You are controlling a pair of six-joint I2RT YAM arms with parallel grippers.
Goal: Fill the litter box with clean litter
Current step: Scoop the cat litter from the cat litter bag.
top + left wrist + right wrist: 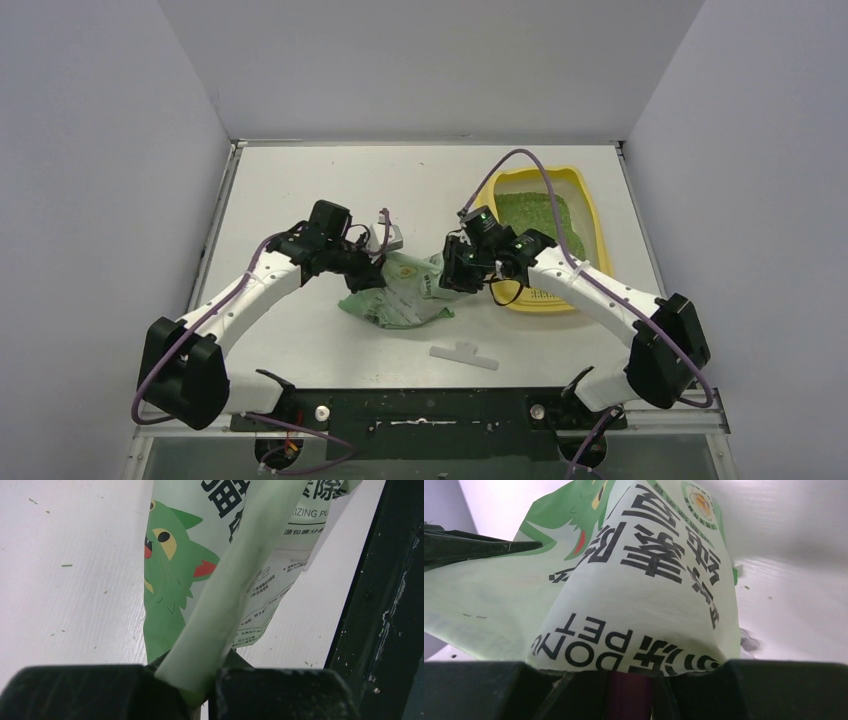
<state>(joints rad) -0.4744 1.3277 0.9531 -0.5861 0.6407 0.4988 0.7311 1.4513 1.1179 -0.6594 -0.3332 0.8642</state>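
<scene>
Pale grey walls (110, 150) close in a white surface (300, 340) on three sides. The left arm (235, 300) and the right arm (600, 290) reach in from the near edge and meet around the middle.

At the far right lies the yellow litter box (545, 300), its length running near to far and its slotted end nearest the arms. The clean litter (535, 215) lies inside it as a bright green bed over the far and middle part of the tray. A few stray specks lie on the surface beside the bag.

Between the two arms, just left of the box, a crumpled light-green bag (405, 295) printed with a green cat and dark lettering sags onto the surface.

The left tool (372, 270) is pressed together on a rolled fold of the bag's left side; the left wrist view shows that fold pinched between its fingers. The right tool (452, 272) stands at the bag's right edge, partly closed with the printed film tucked down between its fingers. A dark magenta strip (629, 695) sits in that gap too; what it is I cannot tell.

A small white plastic piece (463, 353) lies on the surface nearer the bases, apart from the bag.
</scene>
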